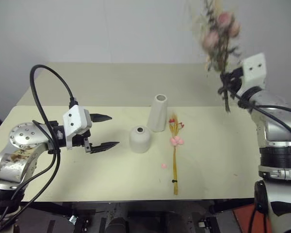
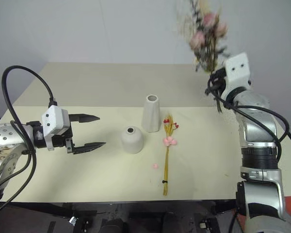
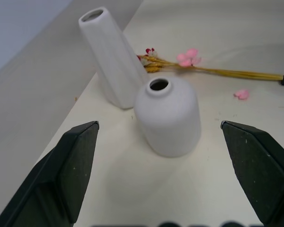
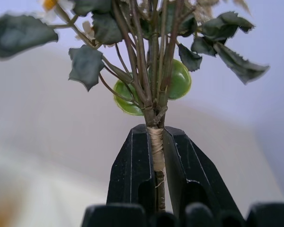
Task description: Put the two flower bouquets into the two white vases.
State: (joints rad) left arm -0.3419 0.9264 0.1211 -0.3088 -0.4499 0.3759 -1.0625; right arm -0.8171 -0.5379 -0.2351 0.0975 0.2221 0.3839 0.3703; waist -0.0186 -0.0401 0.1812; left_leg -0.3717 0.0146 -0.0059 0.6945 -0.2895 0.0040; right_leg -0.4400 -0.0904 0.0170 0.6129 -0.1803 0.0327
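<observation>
Rose bouquet: raised high in the air, well above the counter's far right part, blooms up, stems pinched low down.
Right claw: closed tight on the rose bouquet's wrapped stems, one black finger on each side.
Wheat bundle: flat on the counter, just right of the tall vase, pink and red bits at its far end.
Tall vase: upright near the counter's middle, empty.
Squat vase: upright, just left of and nearer than the tall vase, its top hole empty.
Pink ball: loose on the counter, nearer than the tall vase, beside the wheat bundle.
Left claw: wide open, holding nothing, hovering left of the squat vase, pointing towards it.
</observation>
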